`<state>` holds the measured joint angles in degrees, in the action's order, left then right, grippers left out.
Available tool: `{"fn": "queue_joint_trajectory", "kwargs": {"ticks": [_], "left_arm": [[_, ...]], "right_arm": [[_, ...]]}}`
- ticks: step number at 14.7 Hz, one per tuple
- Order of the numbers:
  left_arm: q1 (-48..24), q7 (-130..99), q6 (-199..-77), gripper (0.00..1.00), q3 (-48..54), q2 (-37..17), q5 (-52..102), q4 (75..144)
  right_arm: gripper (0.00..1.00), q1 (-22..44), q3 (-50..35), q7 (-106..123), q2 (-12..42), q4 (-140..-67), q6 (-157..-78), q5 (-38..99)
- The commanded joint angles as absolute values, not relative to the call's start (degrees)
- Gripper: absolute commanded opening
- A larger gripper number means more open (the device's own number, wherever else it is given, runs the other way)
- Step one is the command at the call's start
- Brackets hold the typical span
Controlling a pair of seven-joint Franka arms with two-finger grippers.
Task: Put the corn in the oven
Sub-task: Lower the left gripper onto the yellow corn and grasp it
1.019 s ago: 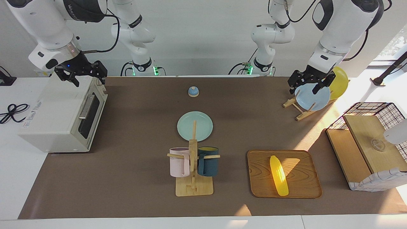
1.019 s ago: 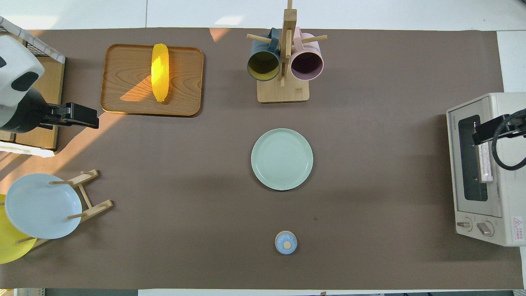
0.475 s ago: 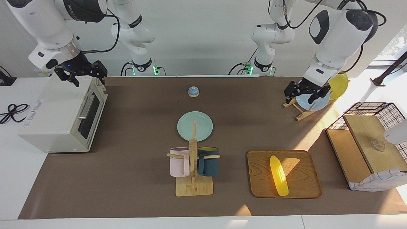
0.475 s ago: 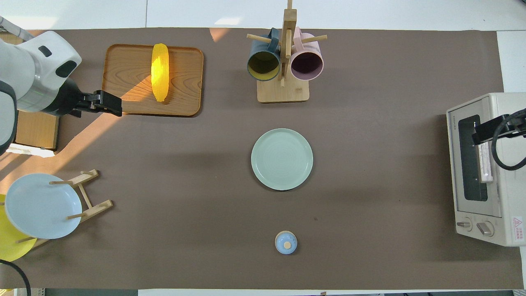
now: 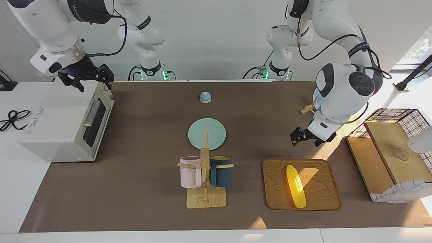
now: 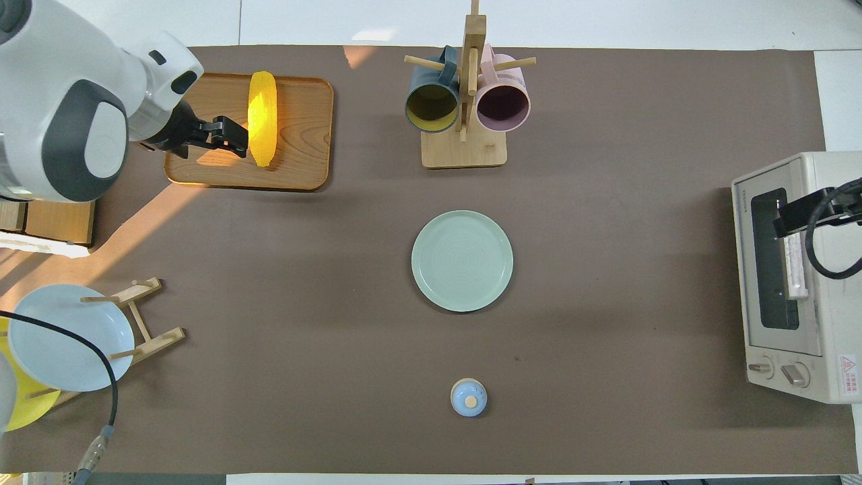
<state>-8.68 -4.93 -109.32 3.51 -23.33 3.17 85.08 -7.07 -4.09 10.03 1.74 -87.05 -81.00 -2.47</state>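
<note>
The yellow corn (image 5: 296, 186) lies on a wooden tray (image 5: 324, 199) toward the left arm's end of the table; the overhead view shows the corn (image 6: 262, 118) and the tray (image 6: 303, 162) too. My left gripper (image 5: 305, 139) is open and empty, raised in the air. From overhead the left gripper (image 6: 227, 135) sits over the tray just beside the corn, not touching it. The white oven (image 5: 64, 125) stands at the right arm's end with its door shut. My right gripper (image 5: 88, 80) is open and waits over the oven's top (image 6: 835, 296).
A mug rack (image 5: 206, 199) with a pink and a dark blue mug stands beside the tray. A pale green plate (image 5: 207, 133) and a small blue knob (image 5: 205, 97) lie mid-table. A plate rack (image 6: 145, 316) and a wooden box with wire basket (image 5: 391, 152) stand at the left arm's end.
My left arm has swung from near the wooden box out toward the tray and lowered; its gripper now hangs beside the corn. The right arm, corn and oven have not moved.
</note>
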Motion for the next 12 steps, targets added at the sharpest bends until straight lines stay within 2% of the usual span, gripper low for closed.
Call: {"fn": "queue_joint_trajectory", "kwargs": {"ticks": [1, 4, 12], "left_arm": [[-10.4, -5.0, -112.0, 1.00, 2.9, -30.8, 3.6, 78.8], [-11.2, -5.0, -112.8, 1.00, 2.7, -39.4, 3.4, 69.7], [-10.7, -4.4, -121.8, 1.00, 2.5, -43.6, 1.4, 69.7]], "right_arm": [[1.00, -7.5, -4.5, 9.1, 0.8, -88.3, -82.2, -0.9], [1.00, -7.6, -4.5, 9.1, 0.8, -88.3, -82.2, -0.9], [1.00, -7.6, -4.5, 9.1, 0.8, -88.3, -82.2, -0.9]]}}
